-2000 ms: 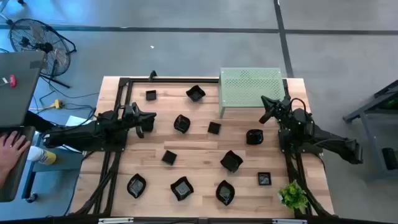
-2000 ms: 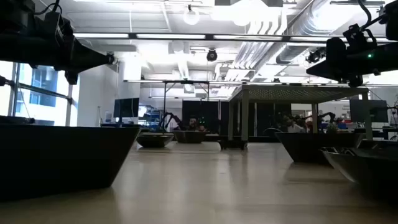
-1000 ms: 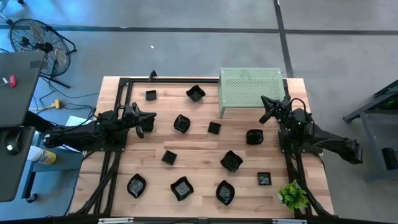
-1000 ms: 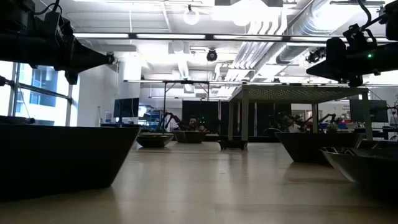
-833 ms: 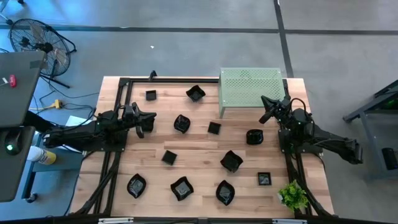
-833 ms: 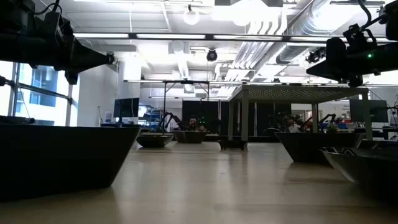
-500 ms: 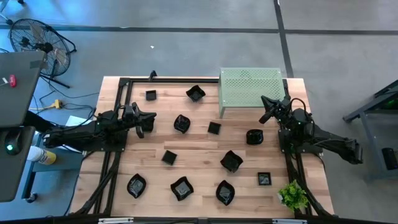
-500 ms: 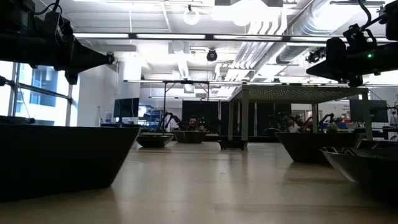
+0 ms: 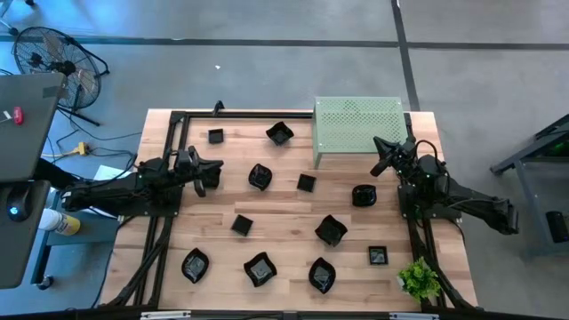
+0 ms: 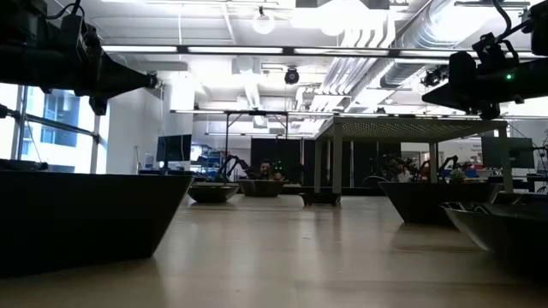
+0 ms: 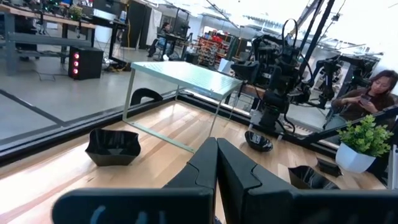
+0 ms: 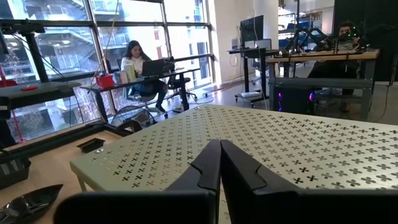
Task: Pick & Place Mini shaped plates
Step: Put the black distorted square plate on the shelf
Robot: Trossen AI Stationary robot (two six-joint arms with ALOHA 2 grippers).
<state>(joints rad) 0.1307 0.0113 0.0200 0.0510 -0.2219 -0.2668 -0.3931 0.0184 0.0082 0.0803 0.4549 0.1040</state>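
Mini shaped plates (image 9: pixel 259 177): 12 on table (image 9: pixel 284 218)

A pale green perforated stand (image 9: pixel 358 125) sits at the wooden table's (image 9: pixel 284 218) far edge — a small potted plant (image 9: pixel 419 280) at its near right corner; a fan (image 9: pixel 55 60), apparently, stands on the floor.

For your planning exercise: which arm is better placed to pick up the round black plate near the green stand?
Probably the right: the right gripper hovers just behind the round plate, while the left gripper is across the table.
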